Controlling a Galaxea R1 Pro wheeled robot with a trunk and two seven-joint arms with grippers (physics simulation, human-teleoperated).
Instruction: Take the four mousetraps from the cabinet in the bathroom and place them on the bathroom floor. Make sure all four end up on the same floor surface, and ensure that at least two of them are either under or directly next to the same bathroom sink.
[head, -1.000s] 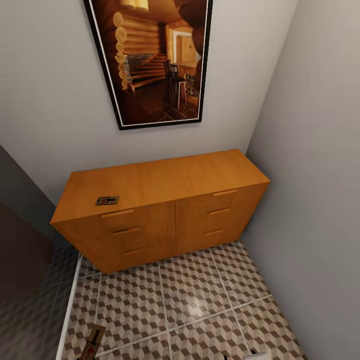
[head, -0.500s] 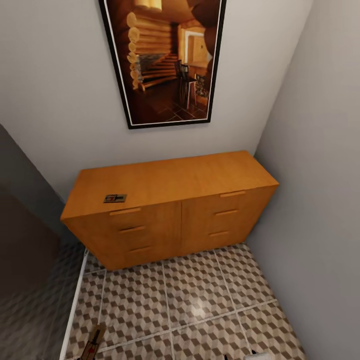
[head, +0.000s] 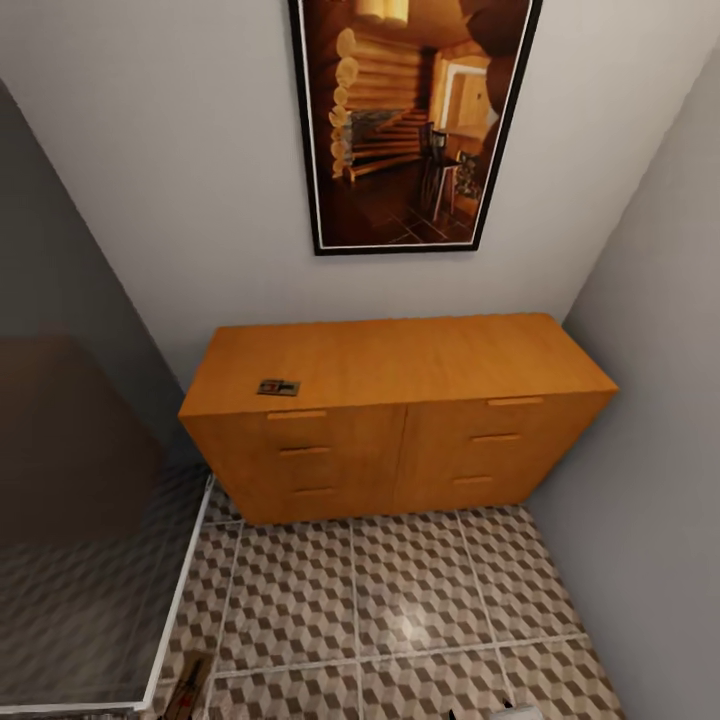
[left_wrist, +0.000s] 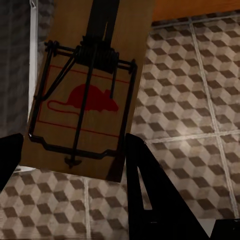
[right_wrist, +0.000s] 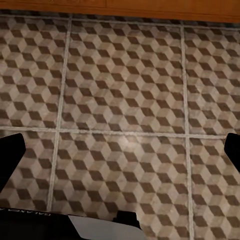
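Leftward pan: camera swung, cabinet (head: 400, 420) unmoved. Left fingers (left_wrist: 145, 185) pinch one mousetrap (left_wrist: 85, 100) over the bathroom floor (head: 400, 610); another lies at the cabinet top's nine o'clock (head: 279, 387). Light, stiff board: grip its edges. Right fingers (right_wrist: 10, 160) spread.

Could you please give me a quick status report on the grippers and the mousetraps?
Left gripper shut on a mousetrap, above the floor. Right gripper open, empty. Another mousetrap on the cabinet. Nothing in the way.
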